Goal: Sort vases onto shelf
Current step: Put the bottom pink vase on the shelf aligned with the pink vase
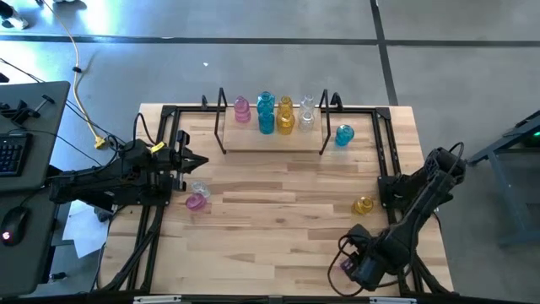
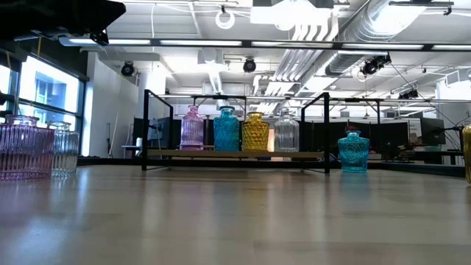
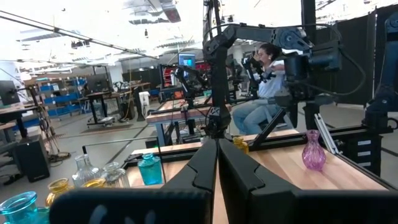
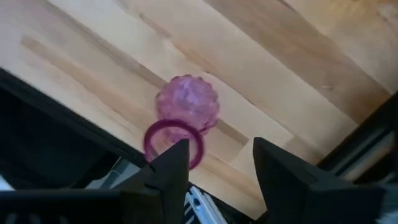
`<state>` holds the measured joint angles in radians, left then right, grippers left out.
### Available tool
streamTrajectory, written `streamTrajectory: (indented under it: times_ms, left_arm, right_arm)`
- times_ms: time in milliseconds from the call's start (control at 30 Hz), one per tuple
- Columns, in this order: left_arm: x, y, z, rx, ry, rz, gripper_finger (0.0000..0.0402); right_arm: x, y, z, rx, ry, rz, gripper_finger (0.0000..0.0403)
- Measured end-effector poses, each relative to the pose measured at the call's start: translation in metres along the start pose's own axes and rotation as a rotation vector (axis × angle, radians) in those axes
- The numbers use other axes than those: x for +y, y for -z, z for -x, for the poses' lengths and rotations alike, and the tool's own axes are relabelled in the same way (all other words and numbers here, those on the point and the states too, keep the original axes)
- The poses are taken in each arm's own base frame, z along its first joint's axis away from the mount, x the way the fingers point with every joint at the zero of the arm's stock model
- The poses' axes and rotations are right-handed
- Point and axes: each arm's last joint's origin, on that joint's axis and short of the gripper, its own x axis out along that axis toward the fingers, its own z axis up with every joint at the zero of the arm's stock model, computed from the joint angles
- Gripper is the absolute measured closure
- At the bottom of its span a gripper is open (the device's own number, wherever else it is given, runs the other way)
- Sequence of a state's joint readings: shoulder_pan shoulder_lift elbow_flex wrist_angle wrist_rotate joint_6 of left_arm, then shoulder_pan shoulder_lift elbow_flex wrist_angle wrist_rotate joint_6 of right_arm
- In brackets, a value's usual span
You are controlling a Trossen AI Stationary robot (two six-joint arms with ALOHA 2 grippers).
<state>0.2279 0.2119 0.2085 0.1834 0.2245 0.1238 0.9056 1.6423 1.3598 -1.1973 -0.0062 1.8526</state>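
Ribbed pink vase (image 2: 191, 129), patterned teal vase (image 2: 227, 131), textured yellow vase (image 2: 255, 132); black shelf (image 2: 234, 154); pale wood table (image 1: 287, 211).

In your low view the yellow vase (image 2: 467, 153) at the right is cut off by the frame edge. Overhead, the right arm covers most of the pink vase (image 1: 347, 264) near the table's near edge.

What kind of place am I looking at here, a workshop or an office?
Most likely a robotics lab in an open, industrial-style room. Exposed ducts and pipes run along the ceiling, more workbenches and another robot arm stand beyond the table, and a person sits at a station behind it.
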Motion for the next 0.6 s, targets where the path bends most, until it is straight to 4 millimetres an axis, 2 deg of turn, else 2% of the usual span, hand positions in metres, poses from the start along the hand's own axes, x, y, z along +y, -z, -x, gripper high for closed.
streamTrajectory:
  times_ms: [267, 600]
  left_arm:
    - [0.0000, 0.0001, 0.0000, 0.001, 0.000, 0.001, 0.0394]
    - [0.0000, 0.0001, 0.0000, 0.001, 0.000, 0.000, 0.0394]
  right_arm:
    - [0.0057, -0.0056, -0.0046, 0.003, -0.004, 0.012, 0.0242]
    - [0.0070, -0.0030, -0.0085, 0.014, 0.009, 0.014, 0.0243]
